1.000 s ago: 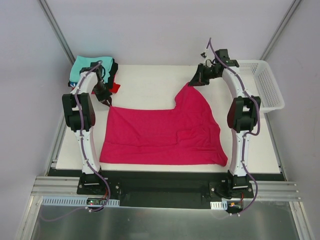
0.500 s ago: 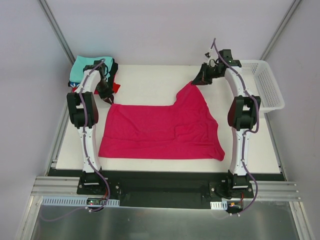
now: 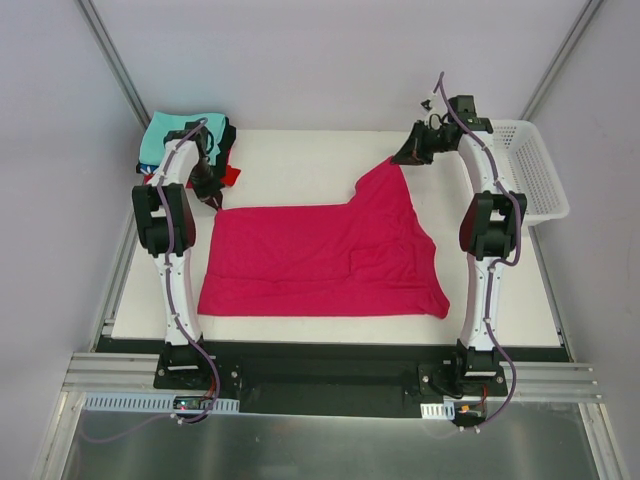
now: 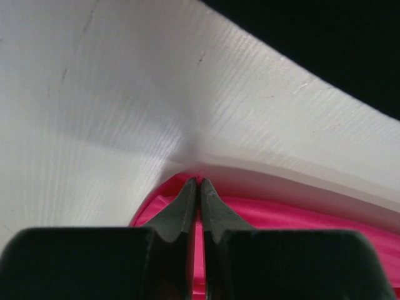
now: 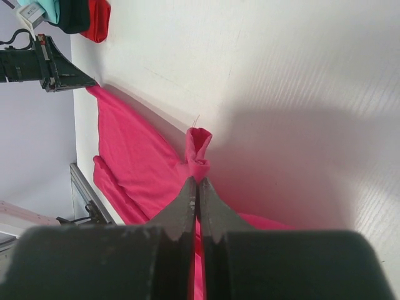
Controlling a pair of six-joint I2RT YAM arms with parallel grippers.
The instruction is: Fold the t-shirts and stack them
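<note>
The crimson-pink t-shirt (image 3: 320, 258) lies spread across the middle of the white table, one part pulled up toward the far right. My left gripper (image 3: 214, 201) is shut on its far left corner (image 4: 164, 199), with pink cloth showing between and below the fingers. My right gripper (image 3: 397, 160) is shut on the far right corner, where a small bunched tip of cloth (image 5: 199, 150) sticks out past the fingertips. Folded teal (image 3: 163, 132), black (image 3: 224, 140) and red (image 3: 232, 175) t-shirts lie stacked at the far left corner of the table.
A white plastic mesh basket (image 3: 528, 165) stands at the table's right edge beside the right arm. The white table (image 3: 300, 160) has bare surface behind the shirt. Metal frame posts rise at both far corners.
The right gripper has moved farther back and right with its corner. The left gripper has closed fully on the far left corner. The shirt's left edge has shifted slightly and lies flatter.
</note>
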